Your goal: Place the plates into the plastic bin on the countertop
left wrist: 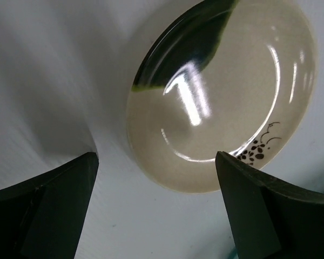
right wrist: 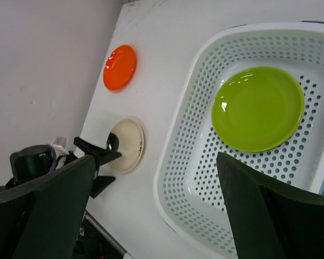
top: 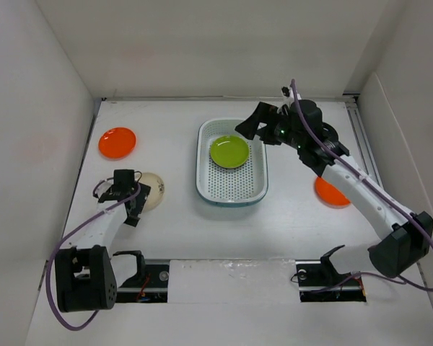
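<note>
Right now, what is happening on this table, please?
One lime green plate lies in the plastic bin, and the right gripper hangs open above the bin's far right corner. The left gripper, open, is at the cream plate but has not closed on it. One orange plate lies left of the bin, another right of it.

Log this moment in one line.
plastic bin: lime green plate | left jaws: open, at cream plate | right jaws: open, over bin's far-right rim | countertop: orange plate far left, orange plate right

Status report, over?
Left gripper open at cream plate. Right gripper open, above bin. Green plate binned; orange plates out. Nothing blocking.
</note>
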Action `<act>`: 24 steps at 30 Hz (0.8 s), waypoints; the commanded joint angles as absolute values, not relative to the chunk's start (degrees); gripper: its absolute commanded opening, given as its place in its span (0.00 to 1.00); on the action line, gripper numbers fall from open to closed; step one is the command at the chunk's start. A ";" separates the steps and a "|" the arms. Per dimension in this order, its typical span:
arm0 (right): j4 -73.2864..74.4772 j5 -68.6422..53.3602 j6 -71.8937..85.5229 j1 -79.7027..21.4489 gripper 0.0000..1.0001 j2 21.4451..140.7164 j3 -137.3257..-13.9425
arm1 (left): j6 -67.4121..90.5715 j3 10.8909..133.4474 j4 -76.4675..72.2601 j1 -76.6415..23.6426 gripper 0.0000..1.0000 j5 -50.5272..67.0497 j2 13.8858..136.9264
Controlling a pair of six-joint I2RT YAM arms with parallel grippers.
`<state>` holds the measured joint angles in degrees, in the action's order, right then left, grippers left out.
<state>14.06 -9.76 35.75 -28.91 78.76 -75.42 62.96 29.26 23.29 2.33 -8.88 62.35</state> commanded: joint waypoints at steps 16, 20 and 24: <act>10.90 -11.42 39.02 -22.60 0.94 63.99 -69.70 | 66.10 29.34 13.36 2.29 0.00 -6.77 74.19; 11.51 -11.17 39.73 -18.82 0.93 59.43 -65.50 | 63.46 35.31 13.88 2.29 0.00 -5.98 69.53; 11.51 -6.51 40.96 -14.86 0.93 52.58 -58.65 | 60.92 40.68 13.89 2.29 0.00 -7.73 60.05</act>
